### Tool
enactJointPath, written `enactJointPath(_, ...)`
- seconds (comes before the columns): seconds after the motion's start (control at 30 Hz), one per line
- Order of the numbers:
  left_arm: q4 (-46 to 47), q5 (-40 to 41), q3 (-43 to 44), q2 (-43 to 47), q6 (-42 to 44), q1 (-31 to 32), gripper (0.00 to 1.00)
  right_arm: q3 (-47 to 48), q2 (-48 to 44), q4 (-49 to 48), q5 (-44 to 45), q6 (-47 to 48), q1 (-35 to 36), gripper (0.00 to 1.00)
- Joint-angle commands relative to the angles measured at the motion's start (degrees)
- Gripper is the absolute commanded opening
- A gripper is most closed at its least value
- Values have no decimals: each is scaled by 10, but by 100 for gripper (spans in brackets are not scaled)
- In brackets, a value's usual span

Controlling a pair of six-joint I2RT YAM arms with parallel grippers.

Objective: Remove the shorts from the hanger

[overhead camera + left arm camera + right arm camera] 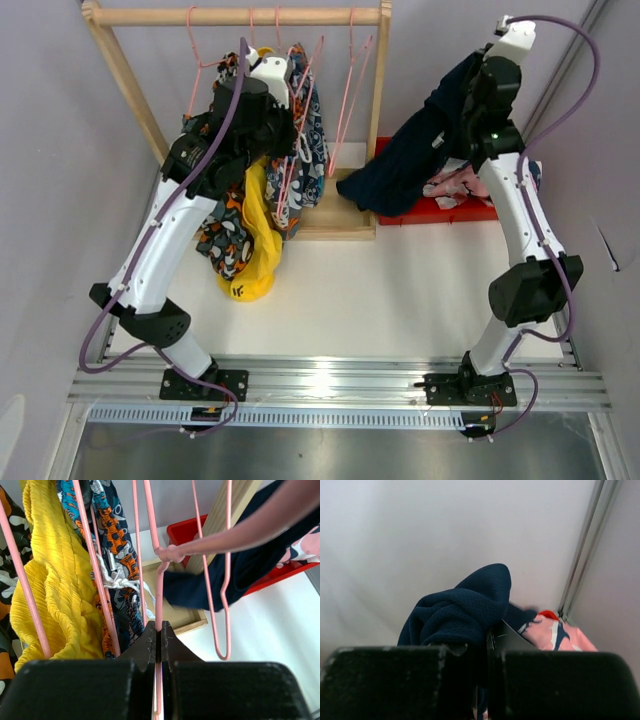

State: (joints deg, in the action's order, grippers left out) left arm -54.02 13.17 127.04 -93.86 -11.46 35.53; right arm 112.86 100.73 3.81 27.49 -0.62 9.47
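Note:
My left gripper is shut on a pink wire hanger at the wooden rack. Beside it hang the yellow shorts, also in the left wrist view, the camouflage shorts and the blue-orange print shorts. My right gripper is shut on the navy shorts and holds them up at the back right; in the top view they drape down over the red bin. The pink shorts lie in that bin, also in the right wrist view.
One empty pink hanger hangs on the right part of the rack rail. The rack's wooden base sits on the white table beside the bin. A grey wall stands close behind and to the right.

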Motion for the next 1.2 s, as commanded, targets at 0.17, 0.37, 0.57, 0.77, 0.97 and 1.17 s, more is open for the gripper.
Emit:
enactJointPath(0.17,48,-31,25,-4,11,-11,0,-288,-74,-133,57,-96,27,10)
enactJointPath(0.37,26,-44,121,-68,14,-18,0,-371,-53,49,61,-224,33,100)
enactJointPath(0.57,74,-66,155,-108,8,-34,0,-519,-149,24,56,-266,70,99)
enactJointPath(0.77,170,-65,166,-167,2,-42,0,-588,-242,16,48,-275,143,100)
enactJointPath(0.97,257,-70,199,-222,-26,-54,0,-621,-284,31,85,-275,232,99)
enactJointPath(1.17,297,-77,202,-250,-58,-71,0,-645,-322,48,86,-282,264,99)
